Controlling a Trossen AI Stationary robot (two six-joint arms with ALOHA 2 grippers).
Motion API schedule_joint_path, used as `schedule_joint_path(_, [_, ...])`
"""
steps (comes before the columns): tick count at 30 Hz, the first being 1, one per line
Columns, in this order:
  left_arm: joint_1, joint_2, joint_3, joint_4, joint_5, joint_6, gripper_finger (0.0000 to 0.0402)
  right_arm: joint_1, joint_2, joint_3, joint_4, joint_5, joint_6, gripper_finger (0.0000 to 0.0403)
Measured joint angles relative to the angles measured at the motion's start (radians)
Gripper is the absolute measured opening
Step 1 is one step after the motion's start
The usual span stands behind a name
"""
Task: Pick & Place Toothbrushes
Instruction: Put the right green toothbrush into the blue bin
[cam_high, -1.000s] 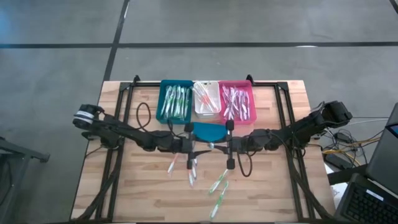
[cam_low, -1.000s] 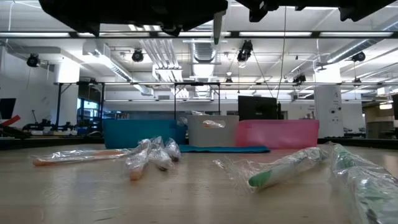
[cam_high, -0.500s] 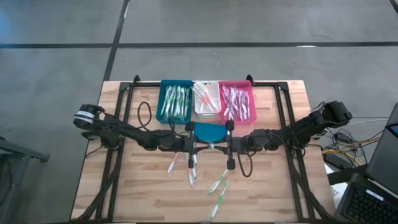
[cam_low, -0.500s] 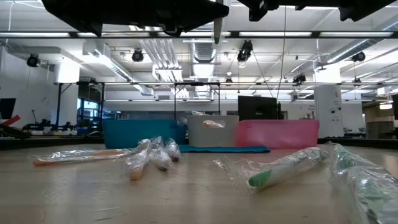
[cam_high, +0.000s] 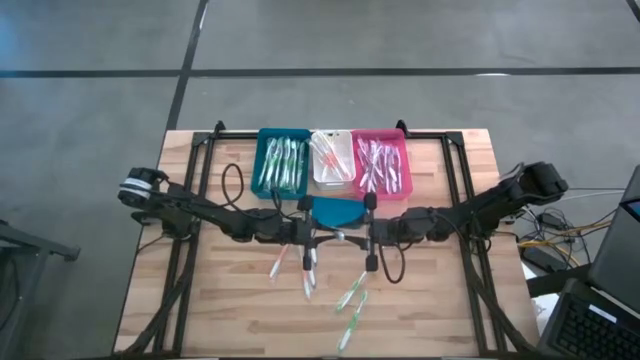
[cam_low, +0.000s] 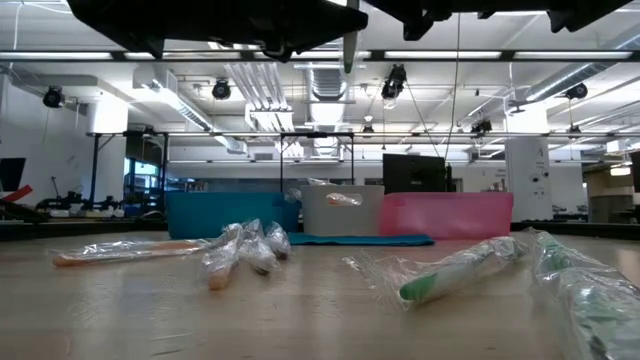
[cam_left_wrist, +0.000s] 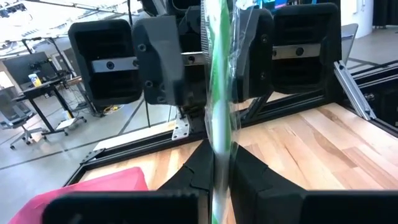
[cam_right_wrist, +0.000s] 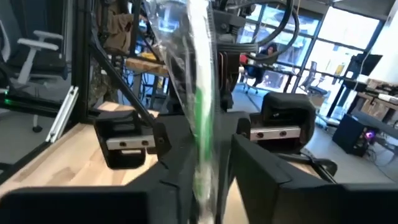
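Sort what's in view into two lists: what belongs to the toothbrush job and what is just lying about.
Belongs to the job:
- green toothbrush, gripped by the left gripper, at the right gripper
- loose toothbrushes on the table
- teal bin, white bin, pink bin

Just lying about:
- flat teal lid
- cables off the table's right edge

Three bins sitting side by side at table's far edge.
Lid-like piece lying just before the middle bin; loose toothbrushes lying nearer, mid-table, on the table.
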Motion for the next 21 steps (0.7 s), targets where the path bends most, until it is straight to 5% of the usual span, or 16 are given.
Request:
schedule_joint_path(4, [0.0, -0.028, -0.001, -0.052, -0.02, -0.018, 0.0026, 0.0, -0.035, 0.0, -0.1, 0.0, 0.02, 0.0146])
schedule_joint_path(13, [0.006, -0.234, -0.002, -0.287, -0.287, -0.078, 0.0026, 0.0, -0.161, -0.001, -0.352, 0.037, 0.162, 0.0225])
schedule_joint_path(21, [0.09, -0.409, 0.02, -0.516, -0.379, -0.192, 0.0026, -0.001, -0.173, 0.0, -0.435, 0.227, 0.198, 0.0252])
